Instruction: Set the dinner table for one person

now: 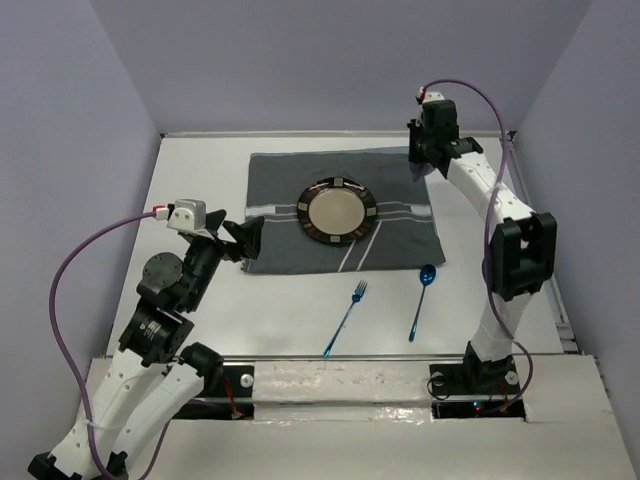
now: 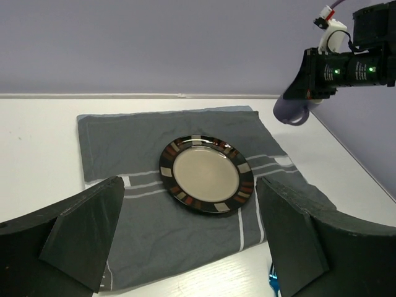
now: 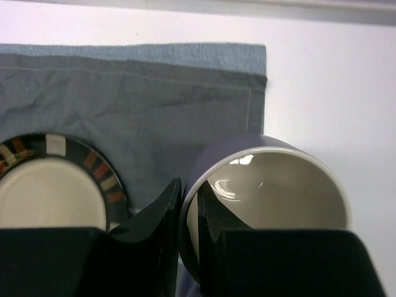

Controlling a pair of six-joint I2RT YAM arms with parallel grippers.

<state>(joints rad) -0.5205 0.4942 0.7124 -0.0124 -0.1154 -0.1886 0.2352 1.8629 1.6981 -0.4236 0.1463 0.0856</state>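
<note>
Nearest: blue fork (image 1: 347,318) and spoon (image 1: 420,300) lie on the white dinner table (image 1: 200,170), just short of the grey placemat (image 1: 280,200). Left gripper (image 1: 248,240) at the mat's left edge, fingers spread, empty. Plate (image 1: 338,211) sits mid-mat. Farthest: right gripper (image 1: 418,160) pinches a mug (image 3: 272,185) by its wall, near the mat's far right corner. Likely mug placement. Next: lower it upright, then let go. Cutlery not yet beside plate.

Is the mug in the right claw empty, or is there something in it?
Empty, as far as shows: the right wrist view looks into the mug, and only bare glossy cream wall is seen.
</note>
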